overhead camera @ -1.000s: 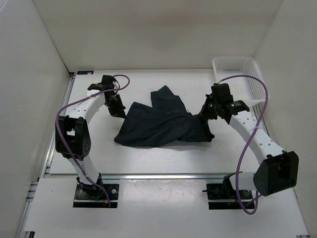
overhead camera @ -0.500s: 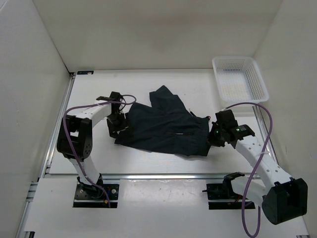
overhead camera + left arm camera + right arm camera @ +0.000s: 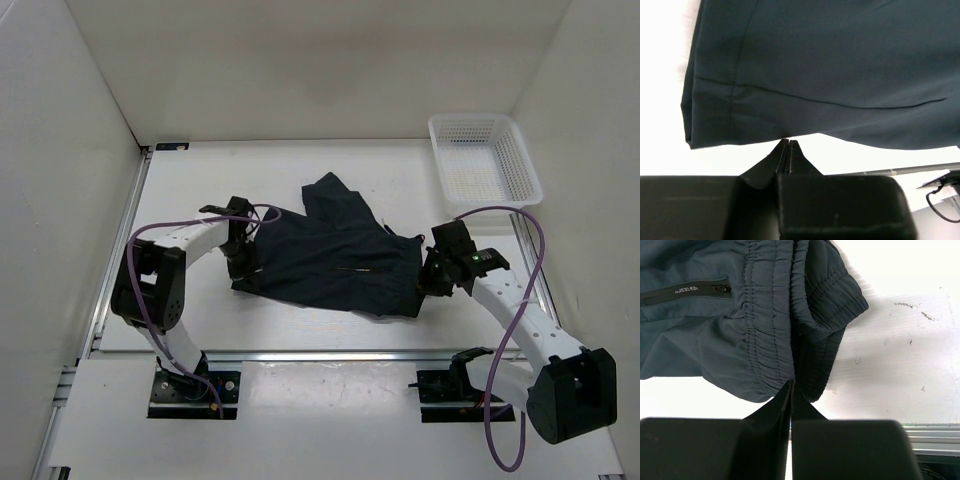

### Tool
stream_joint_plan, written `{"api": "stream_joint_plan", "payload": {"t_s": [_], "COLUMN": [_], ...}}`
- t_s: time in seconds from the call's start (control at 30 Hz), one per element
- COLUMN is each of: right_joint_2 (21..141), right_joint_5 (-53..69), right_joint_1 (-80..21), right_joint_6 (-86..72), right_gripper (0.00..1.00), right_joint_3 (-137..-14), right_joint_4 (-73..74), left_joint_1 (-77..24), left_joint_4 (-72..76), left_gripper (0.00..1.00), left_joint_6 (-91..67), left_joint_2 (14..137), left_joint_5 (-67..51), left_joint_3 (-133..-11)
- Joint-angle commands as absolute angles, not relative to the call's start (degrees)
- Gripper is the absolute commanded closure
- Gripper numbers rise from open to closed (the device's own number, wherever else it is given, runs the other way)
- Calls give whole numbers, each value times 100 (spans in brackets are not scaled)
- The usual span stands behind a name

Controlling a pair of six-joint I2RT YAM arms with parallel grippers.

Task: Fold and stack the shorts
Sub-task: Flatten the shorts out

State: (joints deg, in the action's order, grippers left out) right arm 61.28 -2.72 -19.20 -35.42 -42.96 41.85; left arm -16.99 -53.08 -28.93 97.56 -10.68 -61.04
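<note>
The dark navy shorts (image 3: 330,255) lie spread across the middle of the table, with one leg reaching toward the back. My left gripper (image 3: 243,268) is at the left leg's hem. In the left wrist view its jaws (image 3: 785,141) are shut, with the tips over the edge of the hem (image 3: 740,115), not holding it. My right gripper (image 3: 425,280) is at the right end of the shorts. In the right wrist view it (image 3: 792,385) is shut on the gathered elastic waistband (image 3: 785,325). A zipped pocket (image 3: 685,292) shows beside the waistband.
A white mesh basket (image 3: 483,160) stands at the back right corner. White walls close in the table on the left, back and right. A metal rail (image 3: 330,353) runs along the table's front edge, near the arm bases.
Both grippers moved toward the front of the table, the right one dragging the shorts with it and spreading the cloth flatter. Over the last half second the left gripper kept moving, while the right one barely shifted.
</note>
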Motion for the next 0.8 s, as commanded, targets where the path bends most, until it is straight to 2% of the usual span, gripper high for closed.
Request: {"api": "stream_joint_plan", "payload": {"t_s": [0.0,0.03,0.07,0.1,0.13,0.17,0.2,0.27,0.37,0.53,0.63,0.77], "right_joint_2": [6135,6135,6135,6135,6135,6135,6135,6135,6187,6187,6187,6187], "right_joint_5": [-343,-343,-343,-343,-343,-343,-343,-343,-343,-395,-396,-396], "right_joint_1": [-1942,-1942,-1942,-1942,-1942,-1942,-1942,-1942,-1942,-1942,-1942,-1942], "right_joint_6": [-3498,-3498,-3498,-3498,-3498,-3498,-3498,-3498,-3498,-3445,-3445,-3445], "right_gripper": [100,100,100,100,100,100,100,100,100,100,100,100], "right_joint_3": [-4482,-4482,-4535,-4535,-4535,-4535,-4535,-4587,-4588,-4641,-4641,-4641], "right_joint_4": [4104,4104,4104,4104,4104,4104,4104,4104,4104,4157,4157,4157], "left_joint_1": [-1714,-1714,-1714,-1714,-1714,-1714,-1714,-1714,-1600,-1600,-1600,-1600], "left_joint_4": [-5343,-5405,-5553,-5650,-5712,-5765,-5818,-5889,-5828,-5449,-5379,-5379], "left_gripper": [90,90,84,71,37,20,9,2,2,15,16,42], "left_joint_6": [-2777,-2777,-2777,-2830,-2900,-2900,-2900,-2953,-2953,-2892,-2778,-2725], "left_joint_2": [9510,9510,9431,9370,9369,9369,9421,9702,10124,10239,10239,10134], "left_joint_5": [-1012,-802,-661,-503,-205,-72,78,333,387,-403,-475,-475], "left_joint_3": [-6318,-6519,-6652,-6793,-7029,-7144,-7233,-7356,-7356,-6891,-6768,-6768]}}
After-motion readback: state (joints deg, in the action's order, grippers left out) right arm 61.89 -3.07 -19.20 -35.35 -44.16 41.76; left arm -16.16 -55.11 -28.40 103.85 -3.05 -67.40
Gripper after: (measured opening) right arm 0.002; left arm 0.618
